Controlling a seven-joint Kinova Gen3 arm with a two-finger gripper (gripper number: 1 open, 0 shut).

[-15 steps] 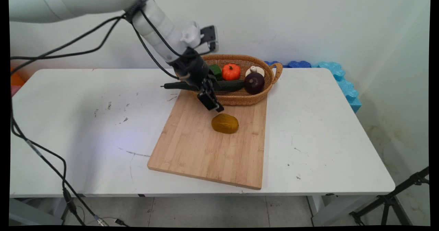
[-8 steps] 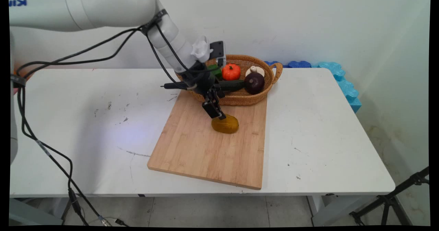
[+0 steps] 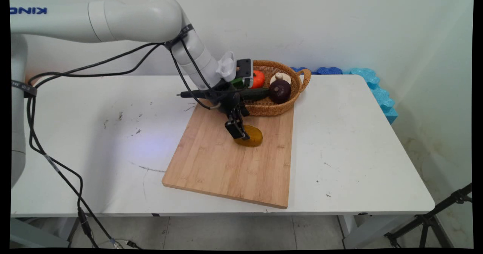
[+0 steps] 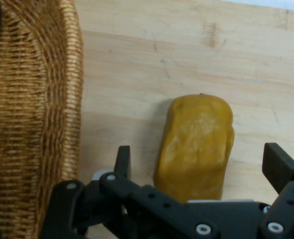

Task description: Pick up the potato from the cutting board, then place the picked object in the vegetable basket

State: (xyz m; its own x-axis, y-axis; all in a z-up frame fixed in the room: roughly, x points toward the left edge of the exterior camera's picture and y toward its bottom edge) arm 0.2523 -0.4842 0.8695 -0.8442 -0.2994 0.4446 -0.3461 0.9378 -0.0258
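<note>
White bench [image 3: 339, 140] under a pale wall, rectangular bamboo cutting board [image 3: 219, 167] on it, oval wicker basket [image 3: 281, 108] at its far edge. The black two-finger gripper [image 3: 241, 135] has dropped lower, fingers spread either side of the yellow-brown oblong potato [image 4: 196, 144] lying on the board.
</note>
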